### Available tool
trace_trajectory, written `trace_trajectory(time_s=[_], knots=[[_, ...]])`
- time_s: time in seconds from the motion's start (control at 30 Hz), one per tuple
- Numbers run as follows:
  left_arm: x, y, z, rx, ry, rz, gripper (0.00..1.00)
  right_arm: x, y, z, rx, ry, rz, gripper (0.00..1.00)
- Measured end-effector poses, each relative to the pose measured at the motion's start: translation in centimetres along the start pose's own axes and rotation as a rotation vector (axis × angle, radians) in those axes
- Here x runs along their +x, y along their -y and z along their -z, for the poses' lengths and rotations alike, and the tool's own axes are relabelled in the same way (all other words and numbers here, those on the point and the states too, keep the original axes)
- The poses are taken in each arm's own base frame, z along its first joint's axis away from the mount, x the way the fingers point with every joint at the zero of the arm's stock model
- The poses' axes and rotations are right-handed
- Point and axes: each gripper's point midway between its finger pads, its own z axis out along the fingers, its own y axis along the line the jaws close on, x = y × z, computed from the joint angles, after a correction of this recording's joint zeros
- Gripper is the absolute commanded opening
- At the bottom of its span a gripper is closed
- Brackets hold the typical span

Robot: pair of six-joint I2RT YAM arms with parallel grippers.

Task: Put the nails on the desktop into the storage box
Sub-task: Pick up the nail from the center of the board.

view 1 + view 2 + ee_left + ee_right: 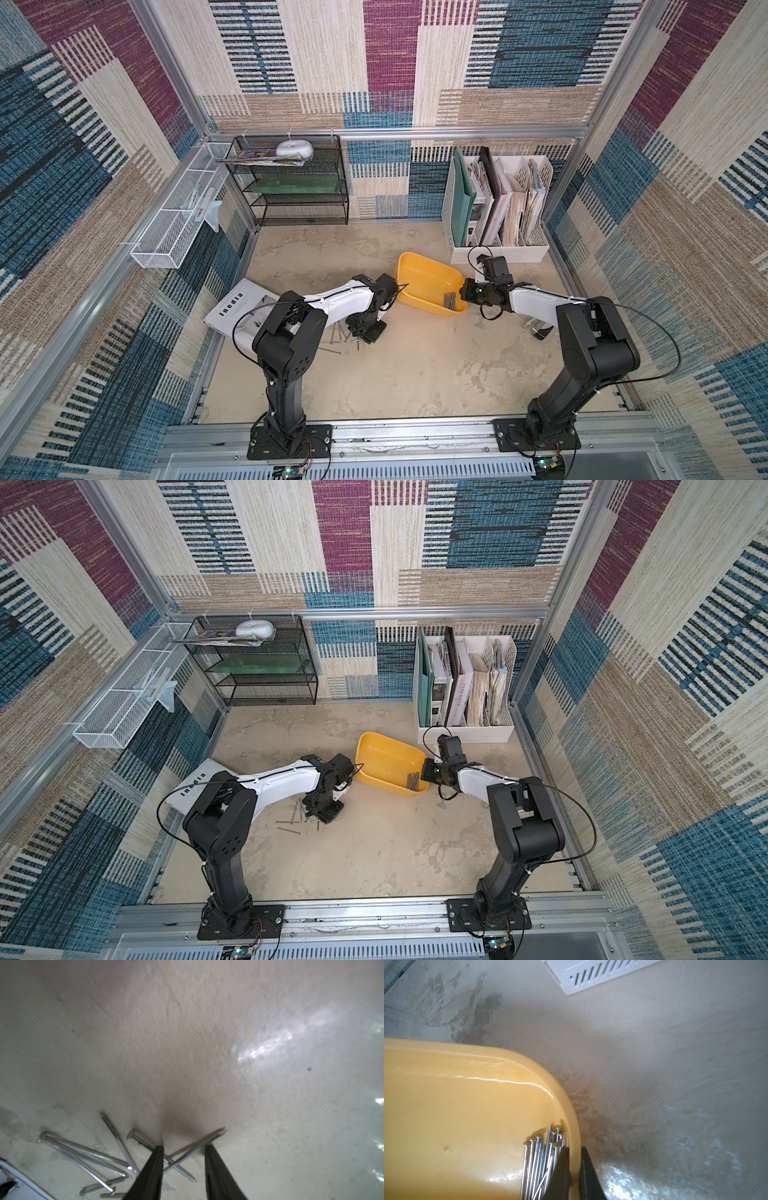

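Note:
Several loose nails [337,337] [296,814] [87,1155] lie scattered on the beige desktop [415,365] beside the left arm. My left gripper [365,332] [184,1147] points down at the desktop, open, its fingertips [159,1150] straddling two crossed nails [197,1145]. The yellow storage box [424,278] [386,756] [456,1115] sits mid-desk with a bundle of nails [449,300] [537,1159] in its near right corner. My right gripper [463,291] [574,1150] is shut on the box's rim there, one finger inside and one outside.
A white magazine [239,309] lies left of the left arm, close to the loose nails. A white file organiser [494,208] [602,974] stands behind the box. A black mesh shelf [291,183] and a white mesh basket [174,224] line the back left.

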Motion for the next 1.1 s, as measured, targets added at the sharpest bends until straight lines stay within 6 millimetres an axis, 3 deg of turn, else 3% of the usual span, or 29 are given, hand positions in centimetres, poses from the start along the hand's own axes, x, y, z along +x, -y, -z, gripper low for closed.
trace_trajectory(time_s=[0.1,0.23,0.3,0.47,0.7,0.77,0.9,1.1], knots=[[0.0,0.0,-0.3,0.000,-0.017,-0.011,0.34,-0.1,0.9,0.5,0.015,0.000,-0.002,0.00],[0.2,0.5,-0.6,0.016,-0.045,-0.019,0.11,-0.1,1.5,0.7,0.024,0.001,-0.002,0.00],[0.2,1.0,-0.6,0.039,-0.050,-0.021,0.06,0.0,1.6,0.7,0.024,0.001,0.002,0.00],[0.2,1.1,-0.6,0.043,-0.050,-0.022,0.00,0.0,1.5,0.7,0.023,0.002,0.007,0.00],[-0.2,0.7,0.4,0.025,-0.020,-0.019,0.00,0.0,1.5,0.7,0.017,0.002,0.007,0.00],[-0.7,0.4,1.8,0.026,0.017,-0.006,0.00,0.0,1.5,0.7,0.016,0.002,0.007,0.00],[-1.7,0.2,6.7,0.041,0.140,0.035,0.00,0.0,1.0,0.6,0.013,0.003,0.014,0.00],[-1.0,0.5,14.2,0.111,0.285,0.095,0.00,0.0,-0.5,0.1,0.010,0.002,0.035,0.00]])
